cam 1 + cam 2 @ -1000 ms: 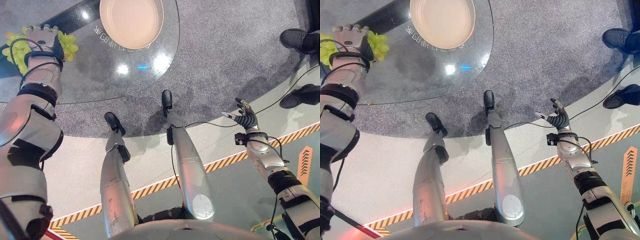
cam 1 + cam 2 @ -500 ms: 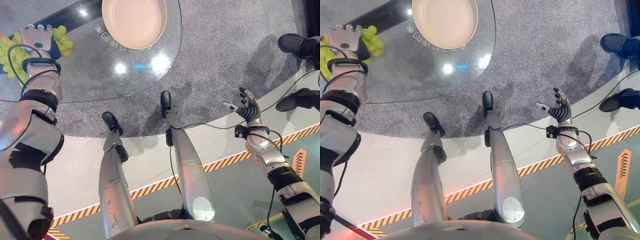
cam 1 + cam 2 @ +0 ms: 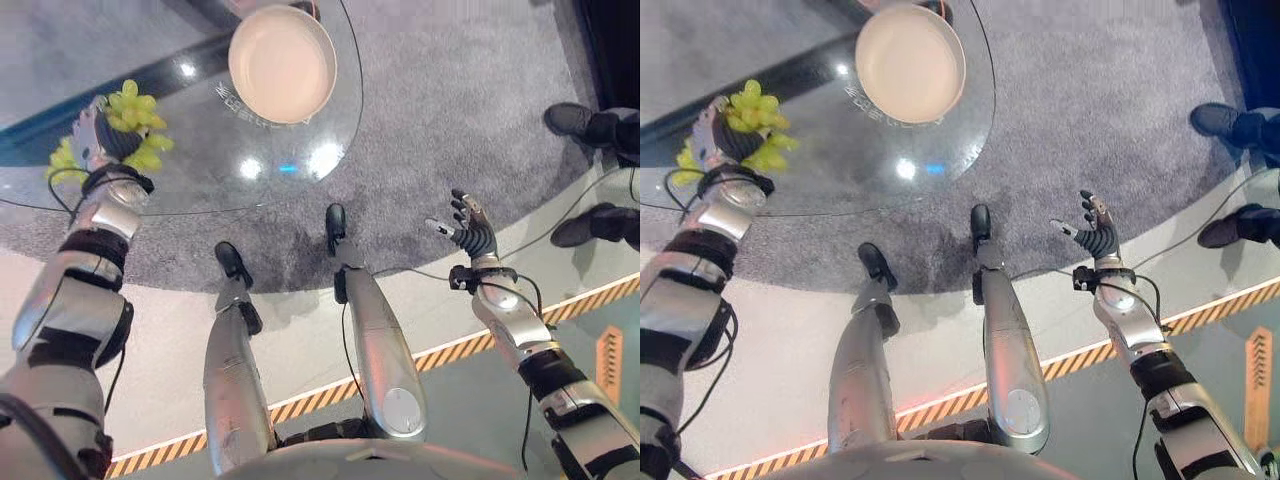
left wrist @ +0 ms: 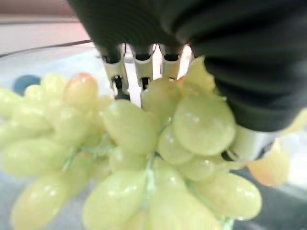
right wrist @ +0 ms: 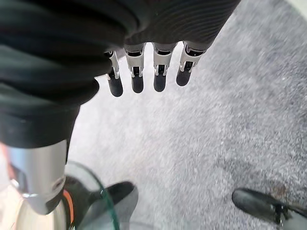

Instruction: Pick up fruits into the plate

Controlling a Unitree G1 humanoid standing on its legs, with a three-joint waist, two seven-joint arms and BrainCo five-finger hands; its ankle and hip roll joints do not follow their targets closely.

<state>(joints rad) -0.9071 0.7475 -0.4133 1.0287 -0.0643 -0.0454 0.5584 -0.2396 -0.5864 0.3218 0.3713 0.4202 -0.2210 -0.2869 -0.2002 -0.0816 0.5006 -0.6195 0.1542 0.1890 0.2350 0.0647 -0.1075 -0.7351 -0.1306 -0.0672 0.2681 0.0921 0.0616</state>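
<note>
While left hand [image 3: 105, 140] clasps grapes [image 4: 158, 163], right hand [image 3: 470, 232] idles, fingers splayed.

bare glass table [image 3: 215, 165] between grapes [image 3: 140, 125] and plate [image 3: 282, 63] (unobstructed)

My head cameras looked steeply down from above the glass table [image 3: 200, 180], two eyes side by side, and both took in the same plate [image 3: 283, 63] near the table's right edge and the carpet beyond its near edge. The left wrist camera sat very close over the grapes [image 4: 144, 143] held above that table, looking along the left hand [image 4: 136, 67]. The right wrist camera looked past the right hand [image 5: 144, 72] down at the carpet beside the table's rim.
</note>
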